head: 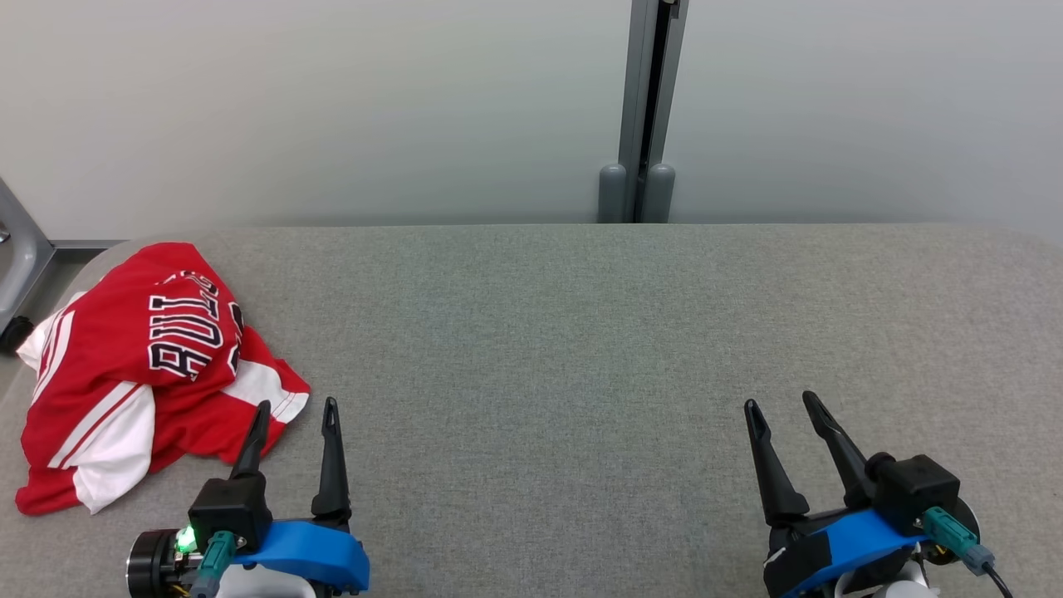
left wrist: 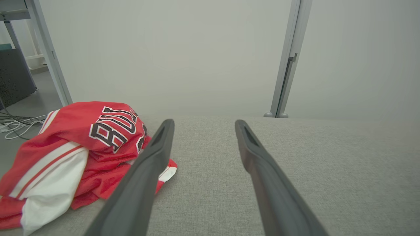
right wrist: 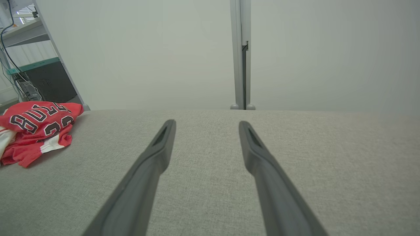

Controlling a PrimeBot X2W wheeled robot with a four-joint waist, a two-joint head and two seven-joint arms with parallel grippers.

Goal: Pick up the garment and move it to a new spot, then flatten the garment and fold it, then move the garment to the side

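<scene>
- the left pincer (head: pixel 297 404) sits at the near edge, jaws wide and empty. the right pincer (head: pixel 781 400) is just as wide and empty, well apart on the other side.
- the garment (head: pixel 141 365) — a red and white jersey, crumpled in a heap — lies at the surface's left end, to the left of the left pincer and slightly ahead of it. in the head view that pincer's outer finger overlaps the nearest hem; i cannot tell whether it touches.
- the heap's long axis runs roughly near to far along the left edge.
- the left arm is plainly the nearer. i judge the pick calls for a short reach leftward and forward, while the right would have to cross the whole width.
- the surface (head: pixel 540 332) is grey woven cloth, bare from the heap rightward — room for a new spot.
- beyond it stand a pale wall (head: pixel 332 108) and a grey post (head: pixel 644 100). off to the left are a metal frame leg (head: pixel 17 249) and cables (left wrist: pixel 16 126) on the floor.
</scene>
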